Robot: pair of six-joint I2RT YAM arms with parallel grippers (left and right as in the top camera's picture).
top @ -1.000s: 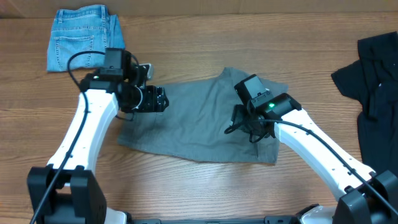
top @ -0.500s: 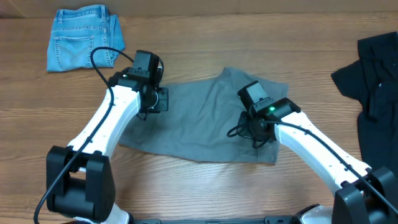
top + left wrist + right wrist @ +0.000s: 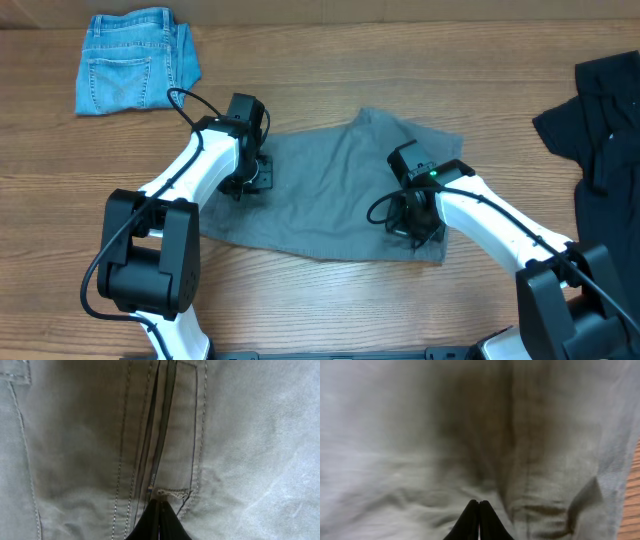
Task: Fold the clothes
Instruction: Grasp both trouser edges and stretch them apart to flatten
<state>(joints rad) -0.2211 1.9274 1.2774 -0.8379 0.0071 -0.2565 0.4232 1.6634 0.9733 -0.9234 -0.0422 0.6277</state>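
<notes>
While the grey garment (image 3: 330,200) lies spread at the middle of the table (image 3: 330,300), both arms reach down onto it in the overhead view. The left claw (image 3: 250,178) sits at the garment's 9 o'clock edge. The right claw (image 3: 415,215) is on its 4 o'clock part, near the lower right corner. Folded jeans (image 3: 135,58) lie at the table's 10 o'clock corner, well apart. A crumpled black cloth (image 3: 600,120) lies at 3 o'clock, running out of view.

From the left wrist, the left claw (image 3: 159,506) shows at 6 o'clock with its two dark fingers pressed together. Their tips touch the grey garment just beside a stitched seam with a small frayed spot. Whether any cloth is caught between them cannot be told.

From the right wrist the picture is blurred. The right claw (image 3: 479,505) is also at 6 o'clock, fingers pressed together against wrinkled grey fabric. A strip of bare table shows at 4 o'clock.
</notes>
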